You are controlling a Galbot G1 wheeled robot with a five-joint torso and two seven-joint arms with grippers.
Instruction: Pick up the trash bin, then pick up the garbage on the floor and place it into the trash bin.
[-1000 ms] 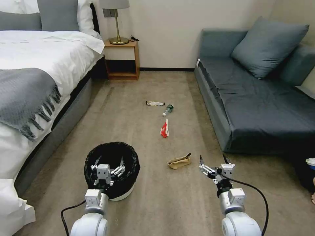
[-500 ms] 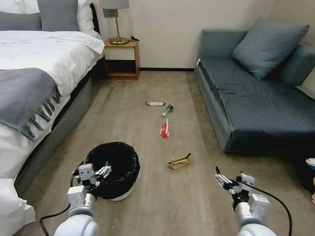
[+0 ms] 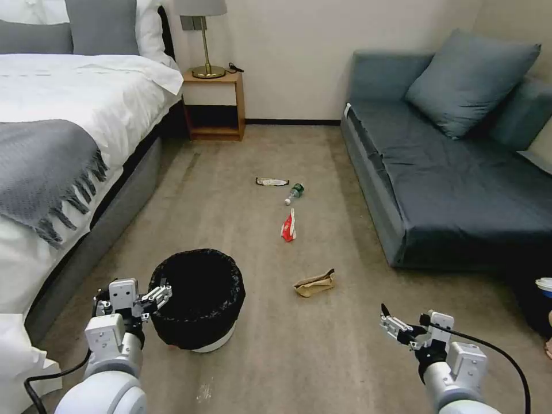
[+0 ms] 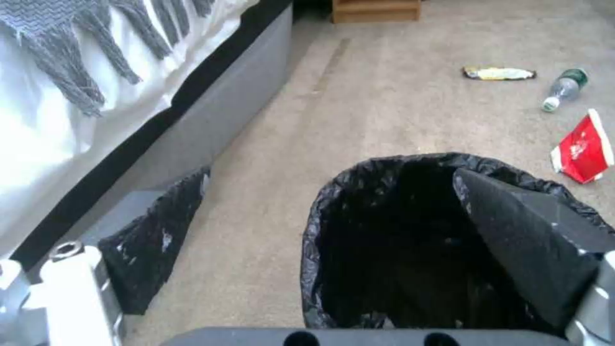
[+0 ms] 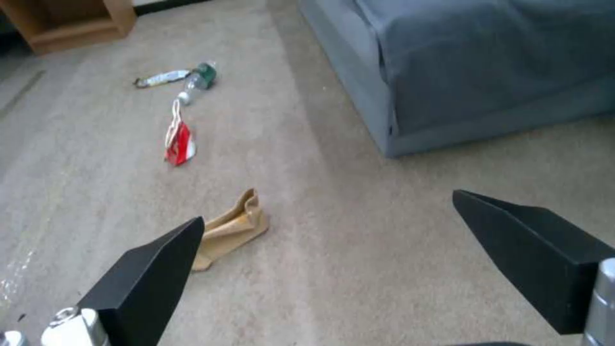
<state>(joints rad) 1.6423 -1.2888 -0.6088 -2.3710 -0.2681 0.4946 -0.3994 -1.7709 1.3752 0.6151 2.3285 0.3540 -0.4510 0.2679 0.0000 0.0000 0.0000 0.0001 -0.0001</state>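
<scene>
The trash bin (image 3: 196,299) stood on the carpet near the bed (image 3: 69,132), its crinkled black liner folded over the rim. It looked light and stiff-walled, though the liner would be slippery, so the rim seemed the place to pinch. The left gripper (image 3: 133,299) hovered just beside the bin's left edge, fingers spread and empty. The right gripper (image 3: 409,329) hung low on the other side, likewise spread wide, holding nothing. Beyond lay the garbage: a soft crumpled paper bag (image 3: 314,283) nearest, then a red-and-white packet (image 3: 288,226), a small clear bottle (image 3: 294,193) likely to roll, and a flat wrapper (image 3: 271,181).
</scene>
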